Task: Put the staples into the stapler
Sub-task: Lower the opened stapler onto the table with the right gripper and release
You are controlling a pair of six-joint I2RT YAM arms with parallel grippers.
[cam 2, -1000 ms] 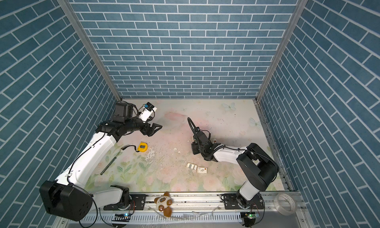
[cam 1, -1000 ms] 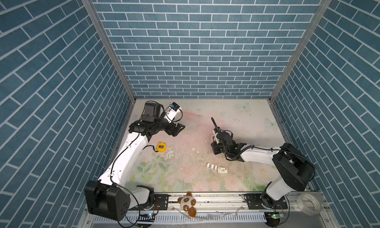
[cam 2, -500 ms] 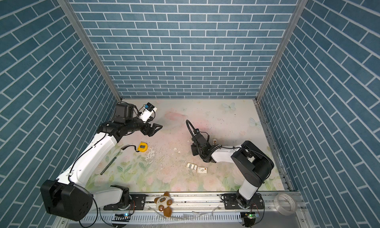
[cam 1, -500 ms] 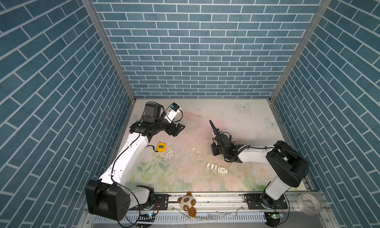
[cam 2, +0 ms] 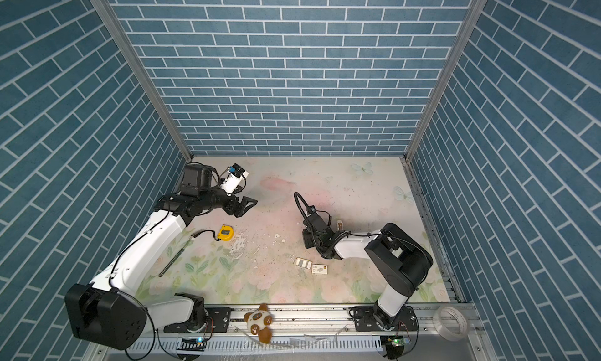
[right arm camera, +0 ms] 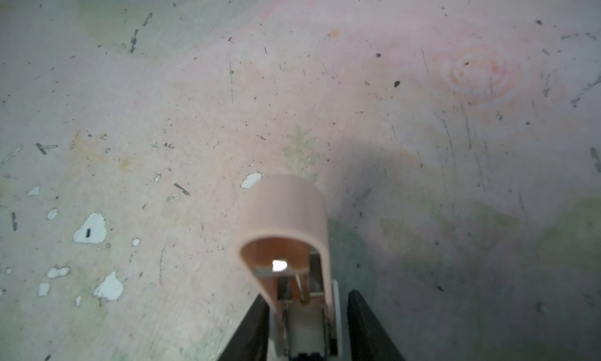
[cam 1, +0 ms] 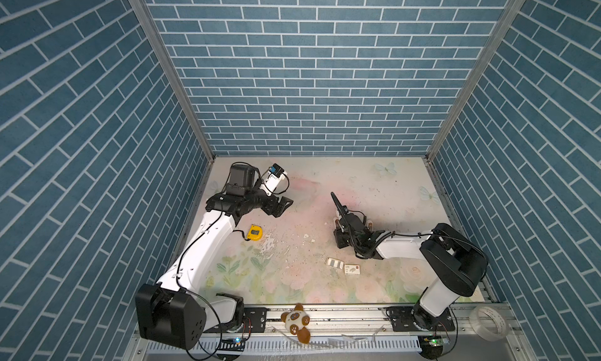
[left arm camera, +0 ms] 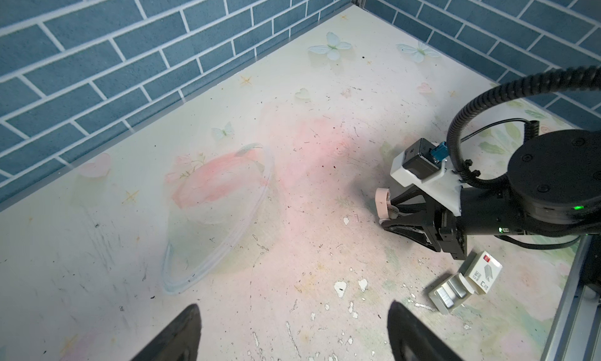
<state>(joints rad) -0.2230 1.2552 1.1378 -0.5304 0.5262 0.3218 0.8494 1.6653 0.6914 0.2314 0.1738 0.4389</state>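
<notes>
- Finding the stapler lodged between the two dark fingers of the right tool, with its pink nose jutting past their tips.
- Seeing one finger pressed against the stapler's side and a thin dark sliver beside the other, so cannot tell whether the right tool is clamped on it or merely around it.
- Placing the staples in their white tray, flat on the worktop, just beside the right tool's wrist on the front-rail side and not touching it.
- Placing the white sleeve hard against the tray's end in the left wrist view, though a top view hints at a sliver between them.
- Noting the left tool spread wide and empty over the far left of the worktop, well apart from both staples and stapler.
- Reading the stapler's long axis as in line with the right tool's fingers, nose pointing away from the wrist.
- Reading the strips as lying side by side, long axes running roughly from front rail toward back wall, while tray and sleeve form a row running left to right.
- Counting one stapler, one tray, one sleeve, two grey strips, two tools, one yellow tape measure.
</notes>
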